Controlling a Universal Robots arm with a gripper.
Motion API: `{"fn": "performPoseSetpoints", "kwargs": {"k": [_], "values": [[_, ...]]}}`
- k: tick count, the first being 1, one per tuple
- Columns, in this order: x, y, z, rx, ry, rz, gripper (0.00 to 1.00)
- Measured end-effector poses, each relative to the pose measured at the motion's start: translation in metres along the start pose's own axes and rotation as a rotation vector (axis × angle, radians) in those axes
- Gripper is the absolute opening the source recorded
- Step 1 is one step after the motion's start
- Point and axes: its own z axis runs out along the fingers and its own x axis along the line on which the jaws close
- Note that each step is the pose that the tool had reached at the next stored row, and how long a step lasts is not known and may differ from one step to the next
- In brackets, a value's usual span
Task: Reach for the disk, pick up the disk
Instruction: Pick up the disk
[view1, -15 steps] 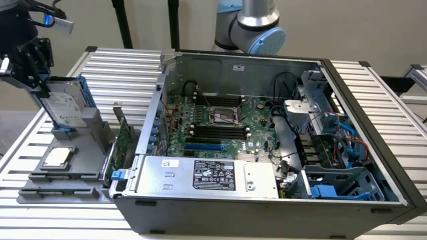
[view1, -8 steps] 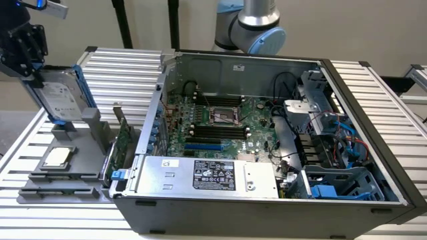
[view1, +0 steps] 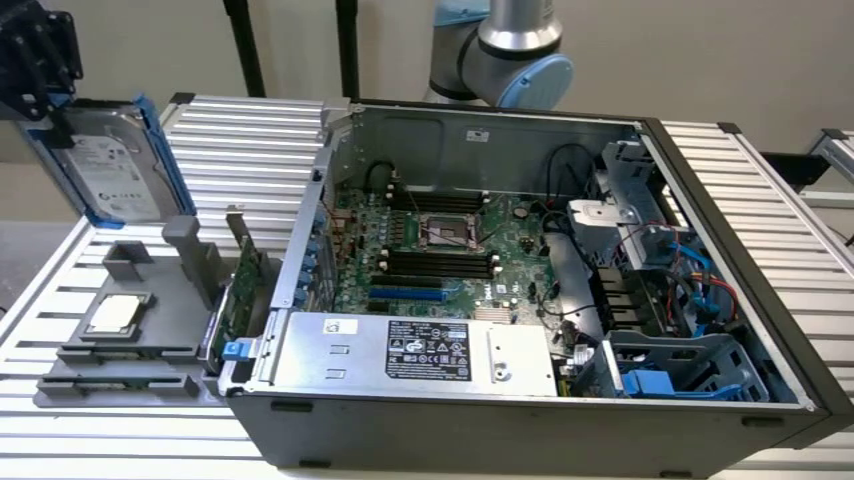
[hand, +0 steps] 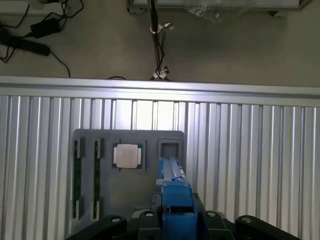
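The disk (view1: 118, 168), a silver-grey hard drive with a white label in a bright blue carrier, hangs upright in the air at the exterior view's upper left, above the grey tray (view1: 150, 262). My black gripper (view1: 56, 122) is shut on its top end. In the wrist view the disk (hand: 175, 192) shows edge-on as a blue strip clamped in the gripper (hand: 176, 217), with the tray (hand: 102, 200) below it.
A small square silver chip (view1: 114, 312) (hand: 127, 156) lies on the tray. An open computer case (view1: 534, 280) stands at the exterior view's right, with a silver black-labelled box (view1: 414, 350) at its front. The slatted metal table (view1: 254, 140) carries both. Cables (hand: 30, 35) lie on the floor beyond the table edge.
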Motion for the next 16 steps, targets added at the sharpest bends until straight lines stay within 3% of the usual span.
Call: {"fn": "performPoseSetpoints", "kwargs": {"k": [9,16], "values": [[0.005,-0.0226,-0.0401,0.0004,-0.0111,-0.006,0.33],[0.010,-0.0530,-0.0602,0.0009,-0.0310,-0.007,0.33]]}}
